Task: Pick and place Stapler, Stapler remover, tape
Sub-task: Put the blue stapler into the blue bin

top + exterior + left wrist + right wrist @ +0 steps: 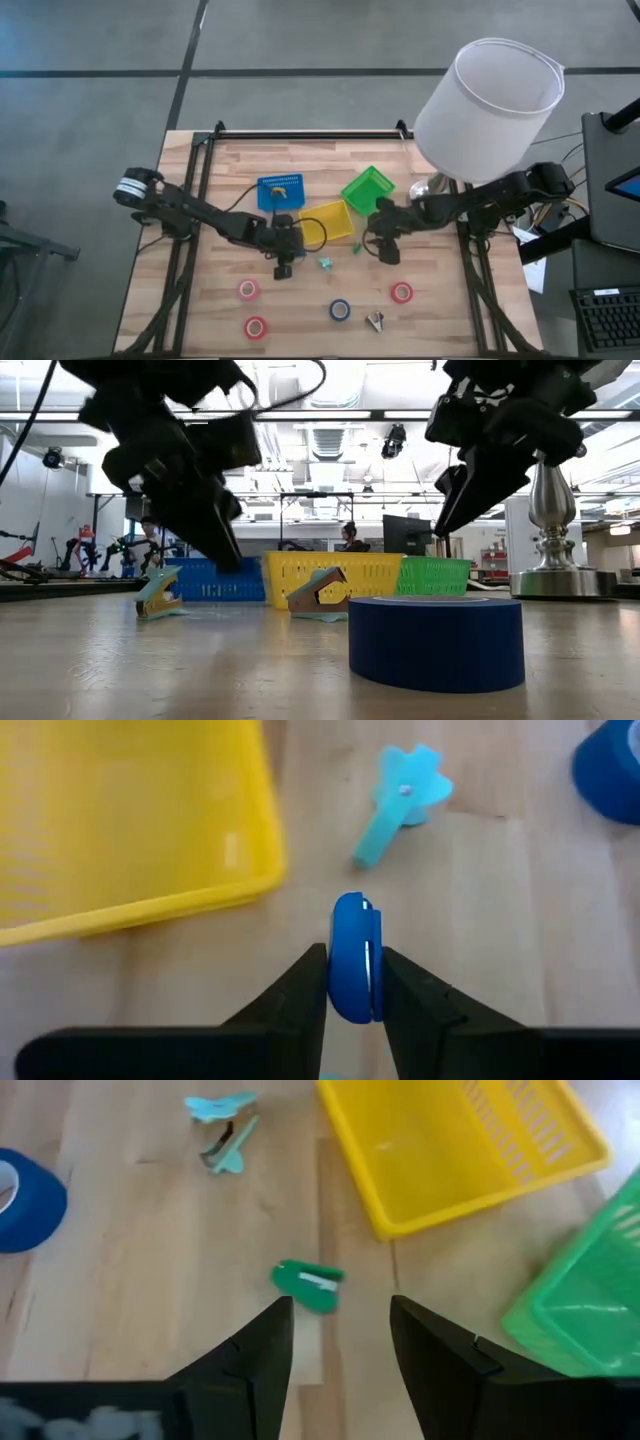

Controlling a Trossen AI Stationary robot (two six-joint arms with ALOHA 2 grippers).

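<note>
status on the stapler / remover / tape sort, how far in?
Early. Done: a yellow stapler is in the blue bin; the yellow bin looks empty. In hand: the left gripper holds a small blue stapler; the right gripper is open above the green stapler. Left: the teal staple remover, blue tape, and three pink-red rolls on the table.

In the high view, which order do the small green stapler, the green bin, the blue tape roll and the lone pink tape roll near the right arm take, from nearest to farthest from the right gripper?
From the right gripper:
1. Small green stapler, just beside it, toward the table's middle.
2. Green bin, above it, by the yellow bin.
3. Lone pink tape roll, below it in the picture.
4. Blue tape roll, lower, toward the middle.
</note>
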